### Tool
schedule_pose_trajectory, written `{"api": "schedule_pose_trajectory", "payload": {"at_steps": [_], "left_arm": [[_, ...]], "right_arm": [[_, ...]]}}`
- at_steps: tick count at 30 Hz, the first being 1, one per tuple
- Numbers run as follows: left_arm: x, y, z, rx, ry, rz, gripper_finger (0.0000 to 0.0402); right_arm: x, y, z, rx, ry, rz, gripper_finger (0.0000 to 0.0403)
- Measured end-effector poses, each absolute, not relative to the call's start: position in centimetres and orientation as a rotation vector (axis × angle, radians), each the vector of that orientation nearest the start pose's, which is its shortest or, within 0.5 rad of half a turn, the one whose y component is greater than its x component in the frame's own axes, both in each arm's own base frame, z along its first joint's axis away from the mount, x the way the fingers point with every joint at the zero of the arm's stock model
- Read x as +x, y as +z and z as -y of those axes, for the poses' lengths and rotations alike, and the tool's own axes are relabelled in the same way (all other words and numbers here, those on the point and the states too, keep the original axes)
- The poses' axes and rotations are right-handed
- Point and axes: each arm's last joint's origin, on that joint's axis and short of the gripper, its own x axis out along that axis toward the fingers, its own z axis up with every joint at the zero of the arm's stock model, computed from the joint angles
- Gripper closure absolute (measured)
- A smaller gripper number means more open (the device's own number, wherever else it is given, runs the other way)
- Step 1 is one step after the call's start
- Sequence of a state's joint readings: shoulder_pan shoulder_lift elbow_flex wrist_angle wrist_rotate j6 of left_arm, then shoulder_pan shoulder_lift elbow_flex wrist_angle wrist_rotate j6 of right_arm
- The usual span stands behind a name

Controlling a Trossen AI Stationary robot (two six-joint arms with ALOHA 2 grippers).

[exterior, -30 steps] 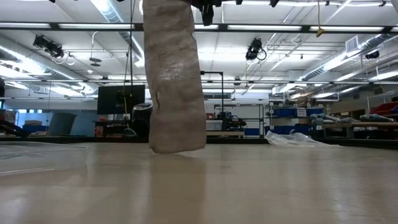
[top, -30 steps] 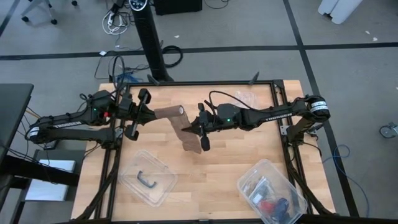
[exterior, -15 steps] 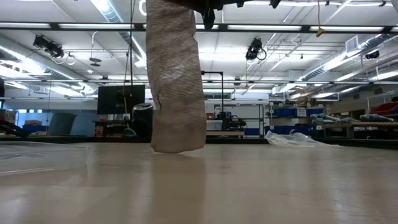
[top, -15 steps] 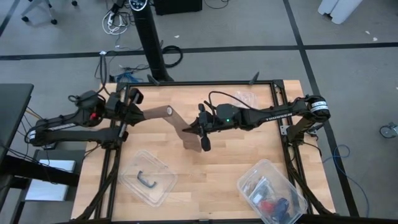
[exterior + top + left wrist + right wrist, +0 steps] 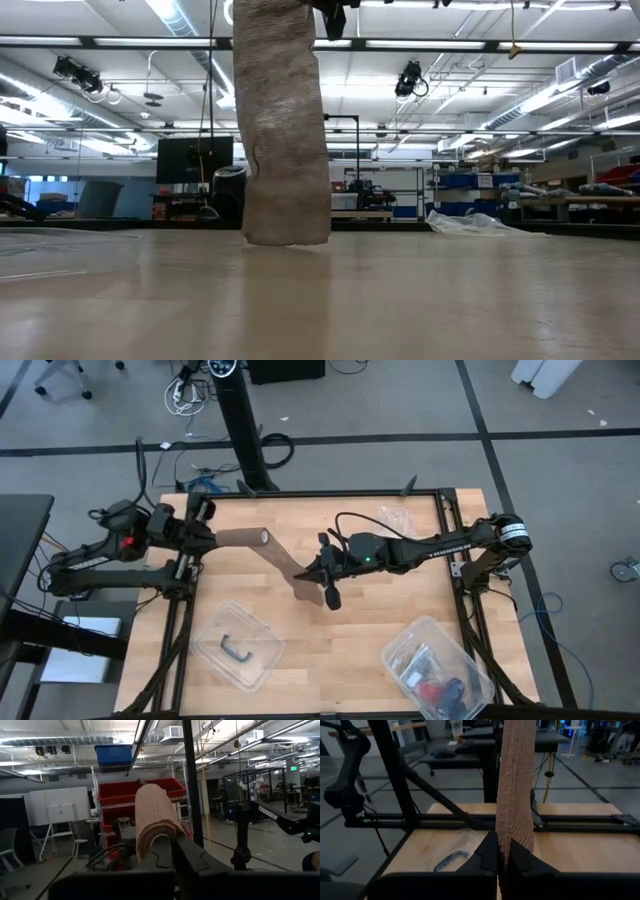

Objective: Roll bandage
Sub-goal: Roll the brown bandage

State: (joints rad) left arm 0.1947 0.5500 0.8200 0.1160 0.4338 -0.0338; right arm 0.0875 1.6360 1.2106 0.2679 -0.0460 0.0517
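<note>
The bandage (image 5: 285, 560) is a brown fabric strip strung between both grippers above the table. My left gripper (image 5: 205, 538), at the table's left edge, is shut on one end of it. From there a rolled-up part juts out, and from its far end the strip slants toward my right gripper (image 5: 322, 572), shut on it over the table's middle. Below that gripper the rest hangs down (image 5: 285, 150). Its lower end (image 5: 286, 238) reaches the tabletop; whether it rests there I cannot tell. My left gripper pinches the bandage's end (image 5: 150, 845) between its two fingers, coming from the table's left and tipped a little upward. The rolled-up part stands out beyond the fingers as a straight tube, clear of the table. My right gripper pinches the strip partway along its length (image 5: 506, 837) between its two fingers, level, from the table's right side. The fingers lie across the strip, which passes upright between them. One part climbs toward the left gripper and the other hangs below.
A clear plastic tub with a black handle piece (image 5: 238, 648) lies near the front left. A second clear tub holding small items (image 5: 437, 670) stands at the front right. A black frame (image 5: 340, 495) rims the table.
My left gripper has drawn back toward the table's left edge and risen, keeping its hold. The stretch of bandage between the grippers has grown longer, and the far end of the rolled-up part has shifted left. The hanging part has stayed in place under the right gripper.
</note>
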Motion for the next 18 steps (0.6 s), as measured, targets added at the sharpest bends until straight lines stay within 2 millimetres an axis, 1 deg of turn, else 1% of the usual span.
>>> {"api": "schedule_pose_trajectory", "payload": {"at_steps": [6, 12, 18], "left_arm": [[12.0, 39.6, -1.3, 0.084, -0.193, 0.331, 0.0401], [13.9, 39.9, -1.6, 0.107, -0.194, 0.332, 0.0401], [14.3, 41.1, -1.7, 0.123, -0.2, 0.345, 0.0401]], "right_arm": [[38.0, 31.1, -3.5, 0.05, 0.131, -0.098, 0.0403], [38.1, 31.8, -3.5, 0.051, 0.132, -0.075, 0.0403], [38.2, 32.3, -3.5, 0.051, 0.132, -0.056, 0.0394]]}}
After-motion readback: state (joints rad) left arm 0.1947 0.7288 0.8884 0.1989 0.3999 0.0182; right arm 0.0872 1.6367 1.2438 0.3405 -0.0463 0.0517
